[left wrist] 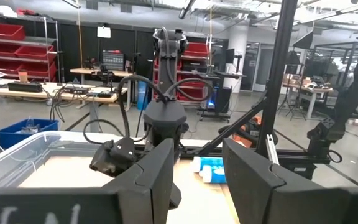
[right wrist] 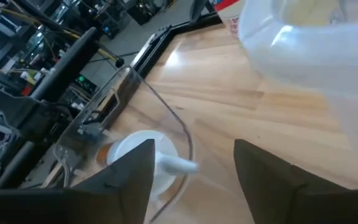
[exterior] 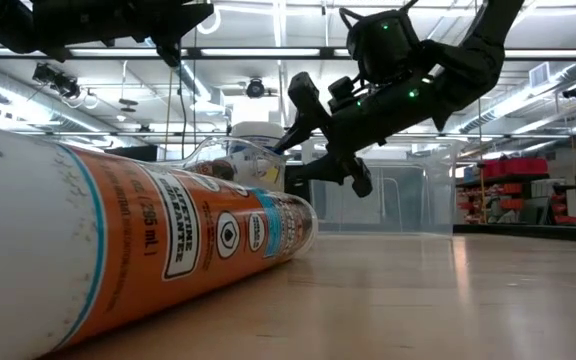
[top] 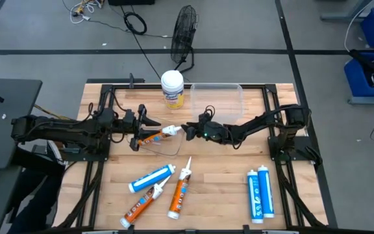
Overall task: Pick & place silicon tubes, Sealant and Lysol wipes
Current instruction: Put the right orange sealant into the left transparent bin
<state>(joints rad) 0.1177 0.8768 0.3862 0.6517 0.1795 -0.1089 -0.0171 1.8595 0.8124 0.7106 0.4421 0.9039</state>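
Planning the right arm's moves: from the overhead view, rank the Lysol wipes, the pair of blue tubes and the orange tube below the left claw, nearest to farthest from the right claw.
1. The orange tube, just left of the right claw, its white nozzle pointing at it.
2. The Lysol wipes, at the table's back edge.
3. The pair of blue tubes, front right.

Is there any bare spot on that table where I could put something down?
Yes: bare wood lies between the orange cartridges and the two blue tubes. The middle is crowded: the left gripper and right gripper meet around an orange cartridge, beside the Lysol wipes and clear bin.
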